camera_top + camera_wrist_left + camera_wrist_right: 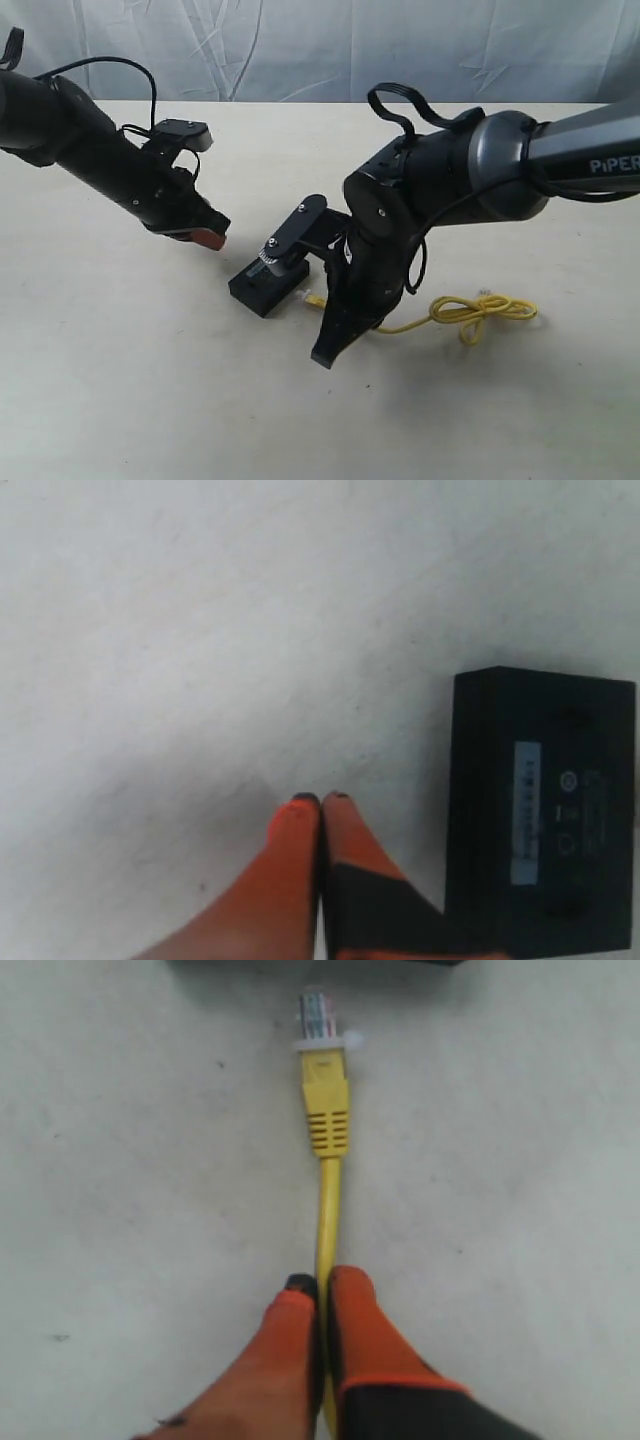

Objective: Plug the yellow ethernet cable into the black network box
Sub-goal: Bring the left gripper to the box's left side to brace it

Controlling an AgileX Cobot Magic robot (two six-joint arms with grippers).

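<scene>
The black network box point(266, 284) lies flat on the table, and its white label strip point(527, 812) shows in the left wrist view. The yellow ethernet cable point(327, 1205) runs out from between the fingers of my right gripper point(322, 1282), which is shut on it a short way behind the plug. The clear plug point(318, 1014) lies just short of the box's edge point(320, 963), pointing at it. The cable's far part lies knotted point(485, 310) to the right. My left gripper point(320, 800) is shut on nothing, beside the box point(545, 810). It hovers left of the box point(207, 238).
The pale table point(130, 380) spreads bare in front and to the left. A white cloth backdrop point(320, 45) closes the far side. The right arm's bulky wrist point(400, 200) hangs above the cable, just right of the box.
</scene>
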